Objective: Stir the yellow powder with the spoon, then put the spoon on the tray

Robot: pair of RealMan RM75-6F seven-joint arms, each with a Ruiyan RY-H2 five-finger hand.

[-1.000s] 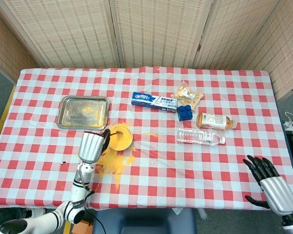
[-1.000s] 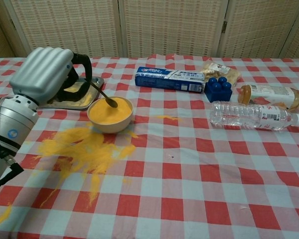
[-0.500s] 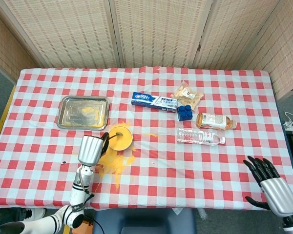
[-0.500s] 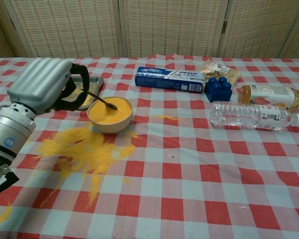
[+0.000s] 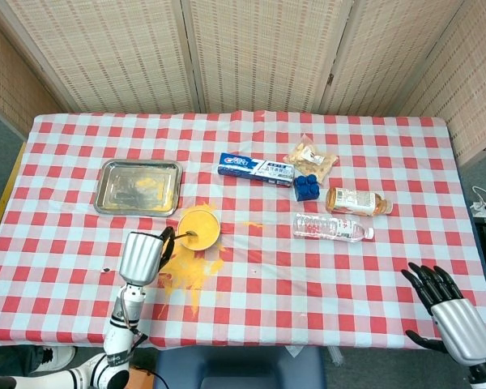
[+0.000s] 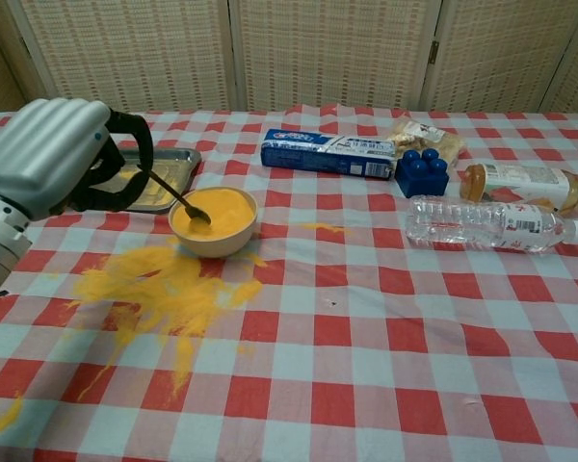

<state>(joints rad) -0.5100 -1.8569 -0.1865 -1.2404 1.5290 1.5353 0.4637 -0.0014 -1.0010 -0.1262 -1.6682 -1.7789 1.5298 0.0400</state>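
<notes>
Bowl (image 6: pixel 213 234) of yellow powder (image 6: pixel 217 211), spoon (image 6: pixel 178 194) tip in it, left hand (image 6: pixel 48 154) fingers around handle; right hand (image 5: pixel 451 314) fingers spread, empty

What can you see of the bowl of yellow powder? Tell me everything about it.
The bowl is small, round and cream-coloured, upright on the checked cloth just in front of the metal tray. Yellow powder fills it nearly to the rim. The spoon, held by the left hand, dips into it. Spilled powder lies beside it.
</notes>
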